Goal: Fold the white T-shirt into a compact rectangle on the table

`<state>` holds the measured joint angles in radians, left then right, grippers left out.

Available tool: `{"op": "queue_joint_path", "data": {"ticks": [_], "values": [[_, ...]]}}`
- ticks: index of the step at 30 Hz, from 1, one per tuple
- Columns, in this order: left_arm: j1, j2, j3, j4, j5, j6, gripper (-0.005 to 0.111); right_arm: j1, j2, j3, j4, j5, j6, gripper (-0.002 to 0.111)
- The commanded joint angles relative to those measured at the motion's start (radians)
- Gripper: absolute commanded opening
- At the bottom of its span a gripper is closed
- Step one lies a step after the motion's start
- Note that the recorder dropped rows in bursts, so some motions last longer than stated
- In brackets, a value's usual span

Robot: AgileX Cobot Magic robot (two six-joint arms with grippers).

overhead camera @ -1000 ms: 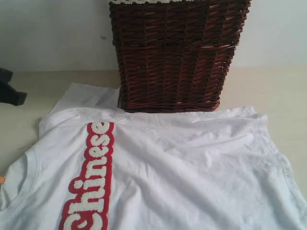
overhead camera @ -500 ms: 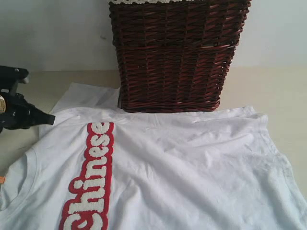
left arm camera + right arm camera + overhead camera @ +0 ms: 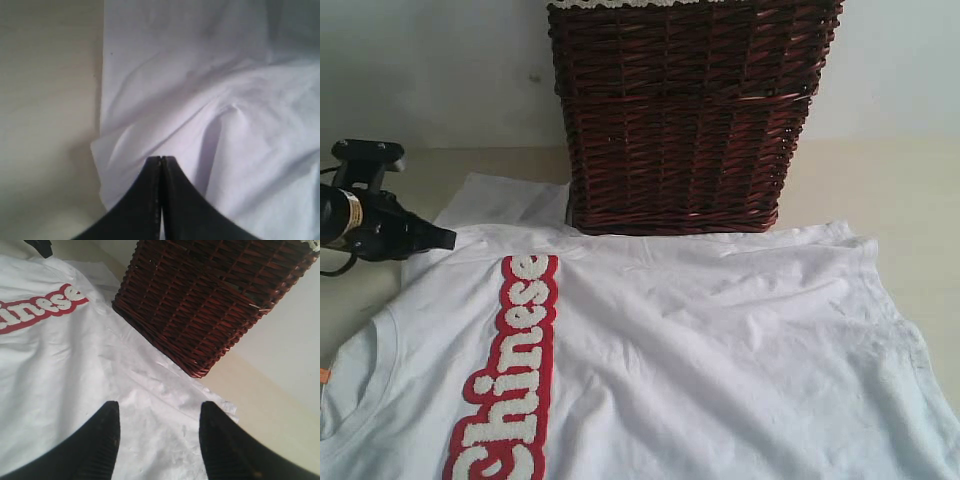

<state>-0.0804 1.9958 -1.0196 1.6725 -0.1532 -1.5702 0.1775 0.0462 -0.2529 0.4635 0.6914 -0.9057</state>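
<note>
Evidently at the outset of folding: the white T-shirt (image 3: 700, 350) lies spread open and print-side up on the bench (image 3: 905, 180), covering most of the near bench and running out of the exterior view at the bottom. Its red-outlined lettering (image 3: 515, 370) is fully exposed, and an orange tag (image 3: 323, 375) shows at the neckline. The far edge of the garment meets the foot of the wicker basket (image 3: 690, 120), and one sleeve (image 3: 505, 200) lies flat just beside the basket on the left. No fold is visible anywhere; the cloth shows only shallow wrinkles, so the sleeves, sides and length all appear left to be folded before a compact rectangle results. The left tool (image 3: 445, 238) is at the shirt's left shoulder edge with its jaws pressed fully together. In the left wrist view it sits over rumpled fabric near the border between cloth and bare bench, with nothing visible between the jaws. The right tool (image 3: 159, 409) stands partly open above the shirt's corner near the basket and holds nothing; the exterior view does not show it. Judged from this layout, neither tool has a grip on the garment and the first fold is not yet begun.
</note>
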Motion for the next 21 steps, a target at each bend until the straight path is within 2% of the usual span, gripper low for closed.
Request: {"op": "queue_joint_path", "data": {"ticks": [1, 8, 15, 19, 21], "values": [[0.001, 0.035, -0.007, -0.01, -0.005, -0.01, 0.0, -0.003, -0.004, 0.006, 0.008, -0.006, 0.003, 0.049], [0.001, 0.093, -0.007, -0.01, 0.006, -0.004, 0.0, -0.003, -0.004, 0.006, 0.008, -0.006, 0.003, 0.049], [0.001, 0.094, -0.029, 0.008, 0.17, 0.004, 0.0, -0.003, -0.004, 0.006, 0.008, -0.006, 0.003, 0.049], [0.001, 0.094, -0.071, 0.024, 0.161, 0.133, 0.0, -0.003, -0.004, 0.006, 0.008, -0.006, 0.003, 0.049], [0.001, 0.094, -0.105, 0.024, 0.103, 0.235, 0.0, -0.003, -0.004, 0.006, 0.008, -0.006, 0.003, 0.049]]}}
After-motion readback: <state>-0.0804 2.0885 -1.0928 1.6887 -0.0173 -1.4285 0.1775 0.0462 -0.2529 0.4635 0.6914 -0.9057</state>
